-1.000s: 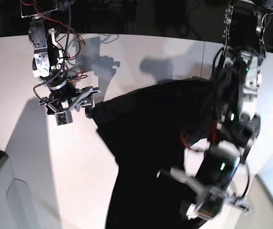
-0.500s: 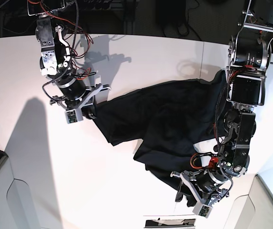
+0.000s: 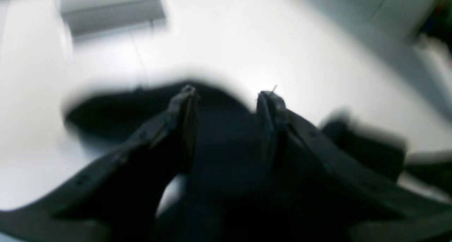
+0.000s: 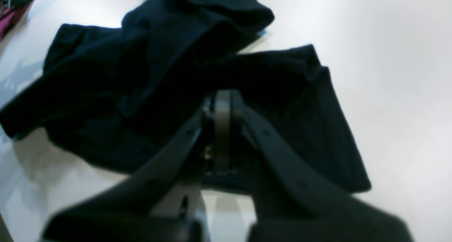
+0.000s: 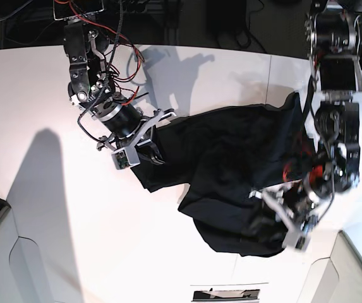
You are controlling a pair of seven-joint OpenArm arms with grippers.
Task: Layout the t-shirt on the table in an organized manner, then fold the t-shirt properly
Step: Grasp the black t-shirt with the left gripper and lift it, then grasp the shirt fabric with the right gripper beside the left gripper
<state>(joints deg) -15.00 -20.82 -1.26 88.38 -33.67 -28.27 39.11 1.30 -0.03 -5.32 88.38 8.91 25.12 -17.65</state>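
Looking down, we see the soft, rumpled black t-shirt on the smooth white table; right gripper is shut above it, left gripper stands apart.

The base view looks steeply down from above at the table, taking in both arms and the whole t-shirt near centre. The right wrist view sits close behind the right gripper, facing toward about 5 o'clock over the t-shirt; this cloth lies near 9 o'clock of the shirt in the base view. The left wrist view, blurred, looks past the left gripper at the shirt's edge near 5 o'clock.
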